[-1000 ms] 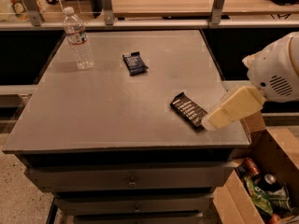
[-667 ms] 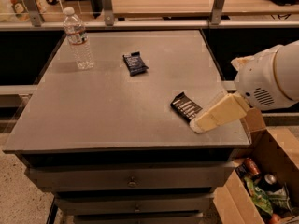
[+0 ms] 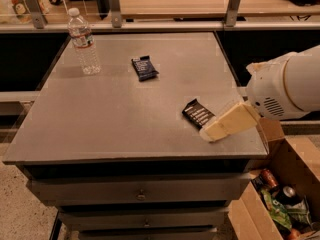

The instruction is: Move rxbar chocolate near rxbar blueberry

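The hand (image 3: 211, 132), whose state cannot be told, hides the right end of the rxbar chocolate (image 3: 196, 112) on the grey desk (image 3: 100, 114), well apart from the farther rxbar blueberry (image 3: 145, 67), with a cardboard box (image 3: 295, 156) cut off at near right.

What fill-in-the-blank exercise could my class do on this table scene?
1. The bottle stands ____ at the far left of the table.
2. Of the blue bar and the black bar, the ____ one lies nearer the bottle.
3. The gripper is right beside the ____ bar, near the table's front edge.
4. A cardboard ____ holding cans sits on the floor beside the table.
Missing words: upright; blue; black; box.
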You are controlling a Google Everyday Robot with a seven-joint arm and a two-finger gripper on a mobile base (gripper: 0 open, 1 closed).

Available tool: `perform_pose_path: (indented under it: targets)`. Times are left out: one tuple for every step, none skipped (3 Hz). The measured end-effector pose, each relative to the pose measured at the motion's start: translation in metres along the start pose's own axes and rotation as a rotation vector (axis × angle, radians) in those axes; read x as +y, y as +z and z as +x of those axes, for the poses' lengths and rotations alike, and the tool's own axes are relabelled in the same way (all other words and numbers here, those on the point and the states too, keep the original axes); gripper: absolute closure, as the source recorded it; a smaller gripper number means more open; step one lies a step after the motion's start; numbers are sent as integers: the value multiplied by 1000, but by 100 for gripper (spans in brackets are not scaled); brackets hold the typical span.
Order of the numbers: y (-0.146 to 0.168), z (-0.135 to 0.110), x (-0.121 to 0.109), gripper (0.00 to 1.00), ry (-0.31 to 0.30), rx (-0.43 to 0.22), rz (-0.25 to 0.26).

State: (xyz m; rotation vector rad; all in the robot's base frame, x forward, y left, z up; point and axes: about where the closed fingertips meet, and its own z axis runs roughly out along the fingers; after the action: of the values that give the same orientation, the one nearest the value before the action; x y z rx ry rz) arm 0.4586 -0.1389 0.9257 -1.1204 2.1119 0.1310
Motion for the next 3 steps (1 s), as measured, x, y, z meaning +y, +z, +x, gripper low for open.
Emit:
perform_pose_path:
  targets:
    - [23, 1, -1, 0, 7, 5, 41]
    - [46, -2, -3, 0, 10, 19, 28]
    - [68, 1, -4, 0, 22, 30, -13]
